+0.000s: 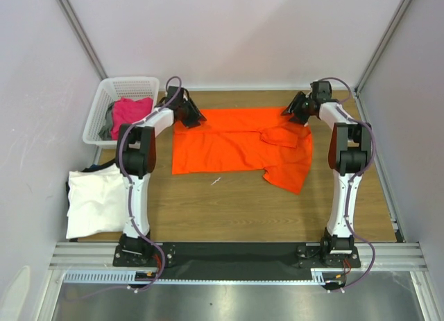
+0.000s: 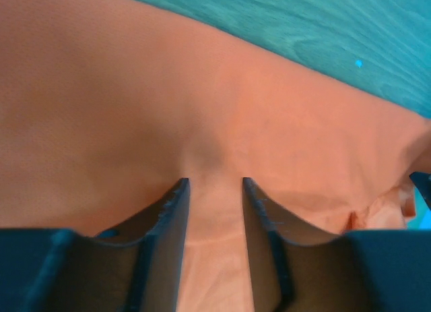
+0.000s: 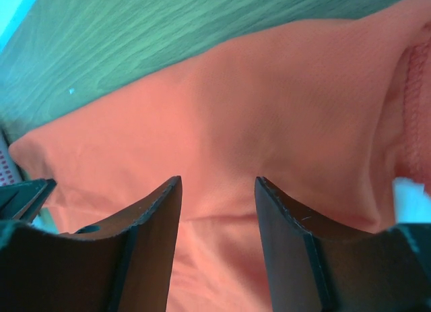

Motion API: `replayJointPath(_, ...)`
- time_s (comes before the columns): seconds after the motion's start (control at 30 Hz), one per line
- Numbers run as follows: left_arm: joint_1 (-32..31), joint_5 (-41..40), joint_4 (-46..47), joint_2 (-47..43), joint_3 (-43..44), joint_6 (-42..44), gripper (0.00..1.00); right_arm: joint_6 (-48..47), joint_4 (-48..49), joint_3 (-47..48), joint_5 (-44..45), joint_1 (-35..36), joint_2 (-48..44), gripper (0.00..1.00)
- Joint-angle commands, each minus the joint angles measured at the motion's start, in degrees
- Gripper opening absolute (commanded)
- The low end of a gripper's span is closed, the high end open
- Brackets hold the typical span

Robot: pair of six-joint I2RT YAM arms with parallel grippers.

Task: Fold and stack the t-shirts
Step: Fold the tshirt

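Five shirts are in view, one basket and two arms. The orange shirt (image 1: 229, 144) lies spread on the bench (image 1: 229, 210) toward its far edge, roughly midway between the left and right edges. One sleeve is folded in over the shirt's right part, and its right end droops further toward the near edge than the rest. The left gripper (image 1: 189, 115) sits on the shirt's far-left corner and the right gripper (image 1: 295, 111) on its far-right corner. In the left wrist view the left gripper (image 2: 215, 182) has its two fingers (image 2: 172, 217) a narrow gap apart. Orange cloth fills that gap and puckers at the tips, and I cannot tell whether it is pinched or only lies under them. In the right wrist view the right gripper (image 3: 217, 180) is open. Its fingers (image 3: 151, 224) stand wider apart, with cloth running fairly smooth across the gap. The basket (image 1: 96, 111) stands in the far-left corner and holds two shirts: the pink shirt (image 1: 132, 111), and the grey shirt (image 1: 109, 123) tucked at its left. Near the left edge, toward the near-left corner, the white shirt (image 1: 97, 200) lies folded. The dark shirt (image 1: 90, 170) shows at its far side, touching it. One small white scrap (image 1: 216, 180) lies on the bench just near of the orange shirt.
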Motion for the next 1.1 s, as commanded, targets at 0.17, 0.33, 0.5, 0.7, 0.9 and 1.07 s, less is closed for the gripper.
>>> replayJointPath(0.17, -5.1, 3.0, 4.9, -13.7, 0.3, 7.5, 0.59, -6.0, -2.8, -8.6, 0.1, 1.9, -15.6, 0.54)
replayJointPath(0.33, -10.5, 4.9, 11.0, -10.1, 1.9, 2.0, 0.60, -6.5, -2.0, -15.4, -0.1, 2.0, -17.1, 0.53)
replayJointPath(0.5, -15.8, 5.5, 19.9, -2.0, 9.1, -4.6, 0.62, -6.5, -1.0, -20.5, -0.2, 3.1, -19.1, 0.52)
replayJointPath(0.7, -17.2, 3.1, 33.6, 7.4, 12.0, -20.3, 0.63, -0.5, 0.1, -26.6, 3.2, 3.9, -23.5, 0.53)
replayJointPath(0.9, -18.5, 1.0, 35.3, 11.0, 13.4, -26.8, 0.64, 5.1, 5.3, -33.1, 6.2, 4.3, -27.6, 0.53)
replayJointPath(1.07, -19.4, 0.7, 33.7, 14.4, 16.0, -30.6, 0.65, 4.7, 3.9, -33.0, 7.4, 4.5, -25.6, 0.53)
